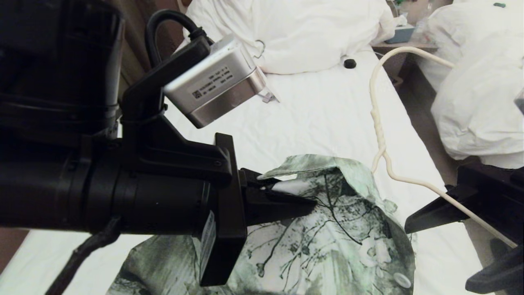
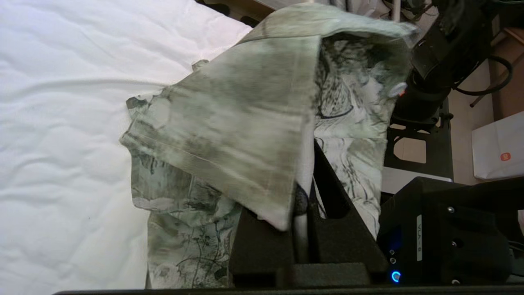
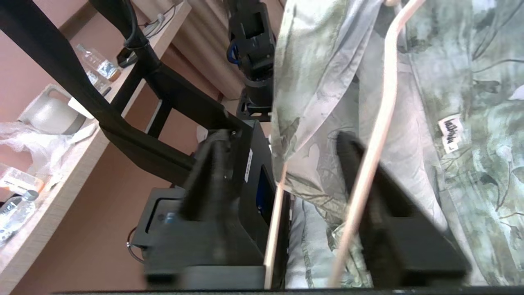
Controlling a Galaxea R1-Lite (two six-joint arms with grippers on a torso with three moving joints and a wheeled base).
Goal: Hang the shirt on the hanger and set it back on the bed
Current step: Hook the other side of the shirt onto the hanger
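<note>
Looking from the head view, the left gripper (image 1: 303,205) pinched the shirt (image 1: 327,241) at lower centre over the bed (image 1: 327,110).

Its wrist view showed only collar clamped; that could slip.

Right gripper (image 3: 286,229) gaped around the hanger (image 3: 374,147), which might drop.

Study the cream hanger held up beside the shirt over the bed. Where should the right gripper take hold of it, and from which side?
A fair choice is the bare sloping arm of the hanger, just outside the shirt, approached from the robot's right. That stretch is straight, thin and uncovered. The right gripper already straddles it with fingers apart, while the left gripper pinches the collar.
</note>
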